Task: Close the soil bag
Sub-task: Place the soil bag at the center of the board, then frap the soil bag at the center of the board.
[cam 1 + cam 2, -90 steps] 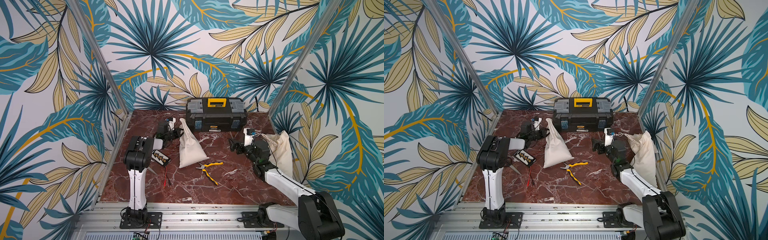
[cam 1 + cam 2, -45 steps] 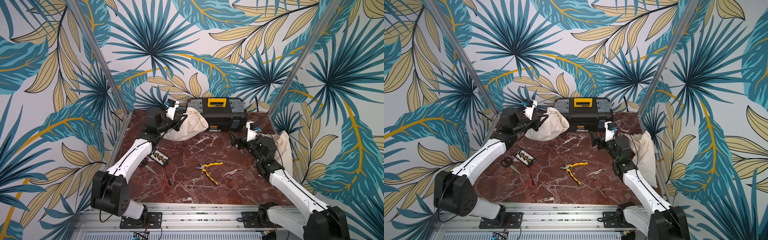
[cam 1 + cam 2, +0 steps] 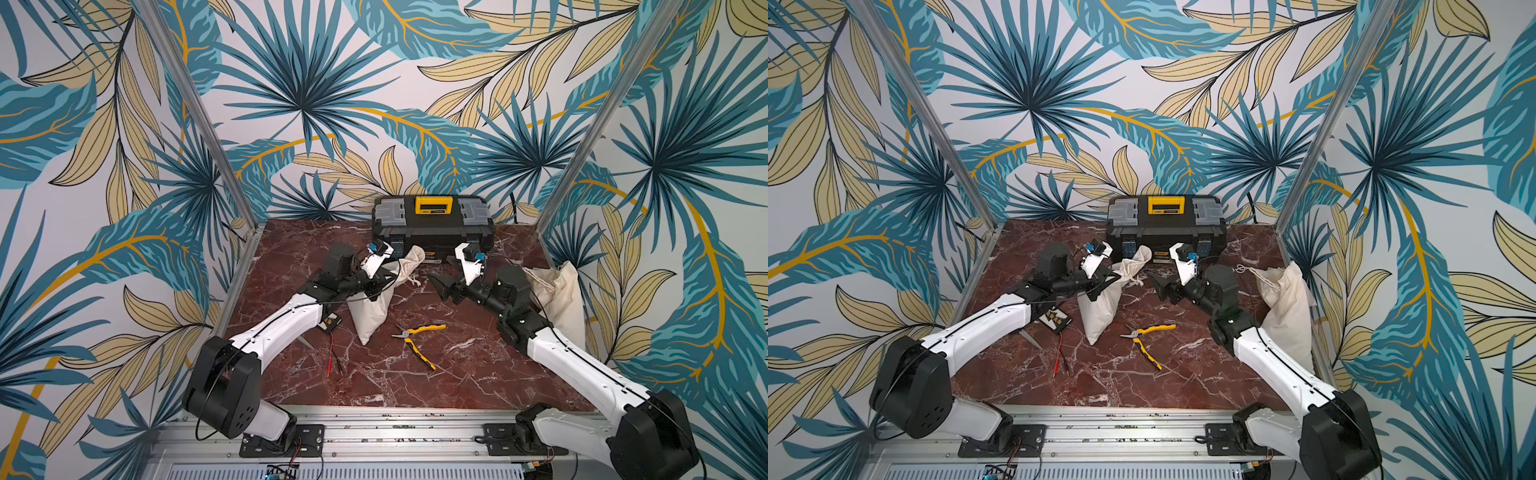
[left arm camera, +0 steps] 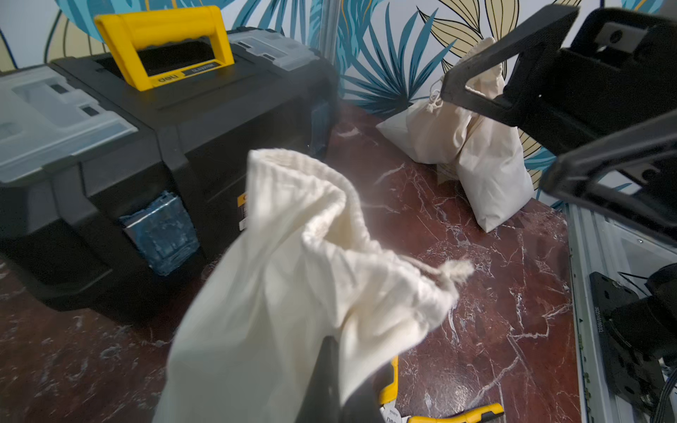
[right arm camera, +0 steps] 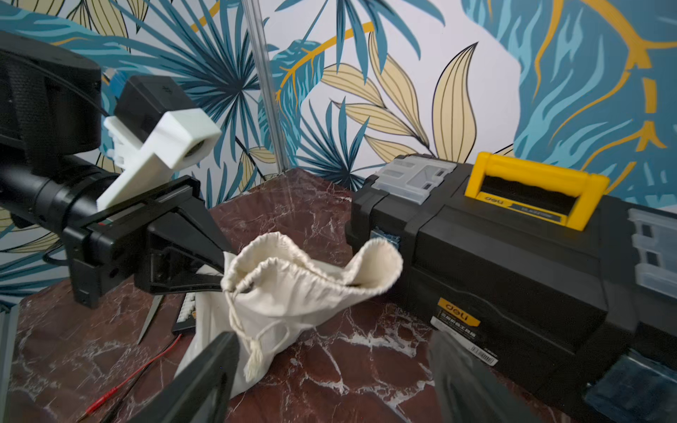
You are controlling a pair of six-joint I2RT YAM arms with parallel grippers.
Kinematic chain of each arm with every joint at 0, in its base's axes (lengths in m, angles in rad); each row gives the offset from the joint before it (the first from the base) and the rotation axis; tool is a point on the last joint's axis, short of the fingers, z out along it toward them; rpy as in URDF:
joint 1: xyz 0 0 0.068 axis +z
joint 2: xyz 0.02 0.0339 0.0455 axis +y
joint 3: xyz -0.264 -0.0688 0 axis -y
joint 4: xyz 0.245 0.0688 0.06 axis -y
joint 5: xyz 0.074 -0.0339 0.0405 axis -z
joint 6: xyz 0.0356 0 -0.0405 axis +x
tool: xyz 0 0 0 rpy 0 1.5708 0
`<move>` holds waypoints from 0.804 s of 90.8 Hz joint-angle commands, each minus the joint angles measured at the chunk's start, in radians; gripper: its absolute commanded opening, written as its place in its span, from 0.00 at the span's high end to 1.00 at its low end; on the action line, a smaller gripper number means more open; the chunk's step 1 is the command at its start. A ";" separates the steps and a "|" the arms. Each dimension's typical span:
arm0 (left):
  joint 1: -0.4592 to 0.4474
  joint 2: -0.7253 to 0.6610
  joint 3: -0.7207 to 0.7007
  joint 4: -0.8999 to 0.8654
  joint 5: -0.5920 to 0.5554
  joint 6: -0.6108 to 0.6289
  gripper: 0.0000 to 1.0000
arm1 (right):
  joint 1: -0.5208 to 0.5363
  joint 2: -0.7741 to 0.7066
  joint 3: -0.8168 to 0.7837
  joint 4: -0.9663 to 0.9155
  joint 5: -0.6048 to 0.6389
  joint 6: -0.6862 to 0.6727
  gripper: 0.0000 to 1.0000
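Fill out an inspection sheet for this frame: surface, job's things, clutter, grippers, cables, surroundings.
Surface: red marble tabletop, bare at the front.
Job's things: cream soil bag, mouth open; drawstring hangs loose.
Clutter: black-and-yellow toolbox, second cloth bag by the right wall, yellow-handled pliers, scissors, small parts tray.
Grippers: left gripper shut on the soil bag's mouth edge; right gripper open, short of the drawstring, touching nothing.
Cables: red test leads on the tabletop.
Surroundings: leaf-print walls, aluminium posts.
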State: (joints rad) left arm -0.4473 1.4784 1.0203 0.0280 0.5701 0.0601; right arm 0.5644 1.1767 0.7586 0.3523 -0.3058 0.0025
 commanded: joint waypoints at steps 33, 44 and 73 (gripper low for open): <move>-0.049 0.014 -0.010 0.137 -0.026 -0.030 1.00 | 0.132 0.014 -0.022 -0.088 0.132 -0.062 0.20; -0.050 0.017 -0.009 0.137 -0.030 -0.035 1.00 | 0.157 0.087 0.019 -0.061 0.122 -0.049 0.21; -0.055 0.022 -0.019 0.142 -0.057 -0.049 1.00 | 0.170 0.109 0.028 0.015 0.253 -0.022 0.61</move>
State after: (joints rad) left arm -0.4961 1.4986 1.0100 0.1085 0.5316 0.0242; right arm 0.7311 1.3243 0.7799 0.3000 -0.1093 -0.0319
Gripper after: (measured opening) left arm 0.046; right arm 0.448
